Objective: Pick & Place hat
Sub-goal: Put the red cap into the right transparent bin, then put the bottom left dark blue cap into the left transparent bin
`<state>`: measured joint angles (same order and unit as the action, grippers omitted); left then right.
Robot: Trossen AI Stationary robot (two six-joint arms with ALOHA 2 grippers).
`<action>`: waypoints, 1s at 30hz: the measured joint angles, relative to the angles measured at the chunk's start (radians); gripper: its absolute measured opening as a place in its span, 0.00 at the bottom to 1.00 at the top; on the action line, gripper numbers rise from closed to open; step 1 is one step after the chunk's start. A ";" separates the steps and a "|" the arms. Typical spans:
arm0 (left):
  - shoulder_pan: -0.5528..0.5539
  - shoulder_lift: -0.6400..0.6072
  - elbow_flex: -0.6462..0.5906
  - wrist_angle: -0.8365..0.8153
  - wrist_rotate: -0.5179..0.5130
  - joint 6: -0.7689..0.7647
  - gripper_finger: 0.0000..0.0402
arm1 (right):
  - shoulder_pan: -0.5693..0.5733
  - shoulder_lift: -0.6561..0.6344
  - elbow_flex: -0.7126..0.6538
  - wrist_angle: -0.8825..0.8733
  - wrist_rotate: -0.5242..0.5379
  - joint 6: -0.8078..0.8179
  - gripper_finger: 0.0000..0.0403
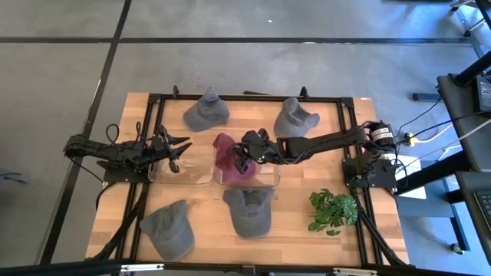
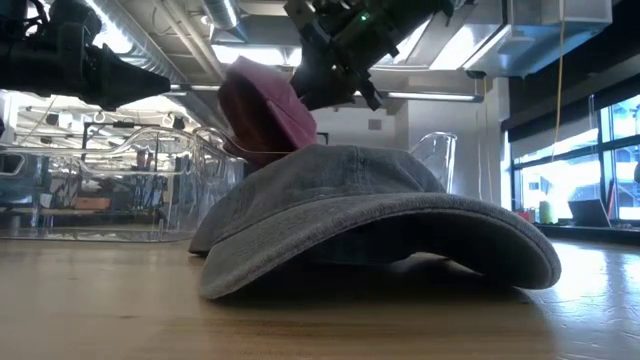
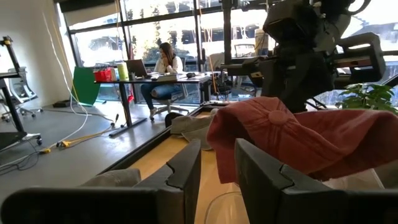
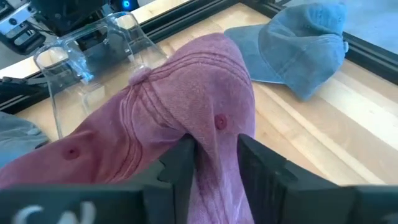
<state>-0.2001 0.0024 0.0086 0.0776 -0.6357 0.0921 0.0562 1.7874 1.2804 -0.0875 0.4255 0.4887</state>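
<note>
A maroon cap [image 1: 226, 153] [image 2: 262, 112] [image 4: 161, 118] hangs in my right gripper [image 1: 244, 159] [image 4: 214, 168], which is shut on it over the left part of the right clear bin [image 1: 265, 180]. The right arm reaches in from the table's right side. My left gripper [image 1: 182, 147] [image 3: 217, 174] is open and holds nothing. It hovers level over the left clear bin [image 1: 180, 172], pointing at the maroon cap [image 3: 298, 134] a short way ahead of it. My right gripper pinches a fold of the maroon cap's crown cloth [image 4: 214, 146] between its two fingers, just below an eyelet [image 4: 219, 121]. The fingers [image 2: 335, 75] come down from above, slanting from the table's right. The cap hangs tilted; in the low view the grey cap hides its lower edge.
Several grey caps lie on the wooden table: two at the far side [image 1: 205, 113] [image 1: 295, 117] and two at the near side [image 1: 169, 228] [image 1: 249, 211], one of which fills the low view [image 2: 370, 220]. A green plant [image 1: 334, 209] stands near-right. A black frame [image 1: 245, 97] borders the table.
</note>
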 joint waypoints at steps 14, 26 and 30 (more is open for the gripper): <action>0.000 0.000 0.000 -0.002 0.000 0.000 0.24 | -0.020 -0.001 0.000 0.019 -0.090 -0.045 0.46; 0.000 0.000 0.000 -0.002 0.000 0.000 0.24 | -0.020 -0.006 0.000 0.075 -0.185 -0.108 0.67; 0.000 0.000 0.000 -0.002 -0.001 0.000 0.24 | -0.021 -0.029 0.001 0.034 -0.219 -0.191 0.68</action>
<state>-0.2001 0.0025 0.0086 0.0753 -0.6363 0.0923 0.0353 1.7585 1.2816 -0.0531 0.2060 0.2980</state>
